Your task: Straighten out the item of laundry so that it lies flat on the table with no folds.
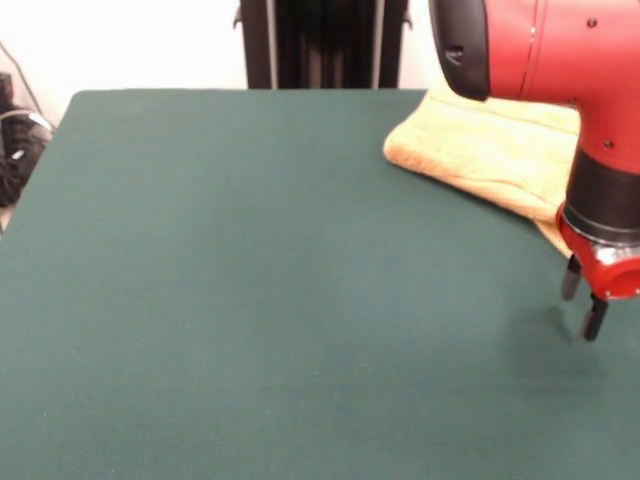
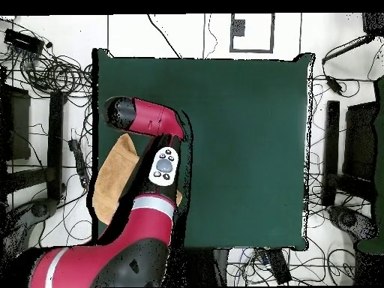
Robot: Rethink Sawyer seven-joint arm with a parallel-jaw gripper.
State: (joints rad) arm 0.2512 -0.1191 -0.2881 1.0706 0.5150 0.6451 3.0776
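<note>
Two claw [image 1: 583, 300] fingers stand apart, empty, just above bare green surface [image 1: 250, 300] beside the towel [image 1: 480, 145]. Towel lies doubled, with a thick folded edge, at the surface corner under the arm [image 2: 150, 187]; flattening appears not yet begun.

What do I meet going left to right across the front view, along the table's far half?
Bare dark green felt-covered table → folded orange-tan terry-cloth towel → red and black arm's gripper, fingers apart, above the felt.
</note>
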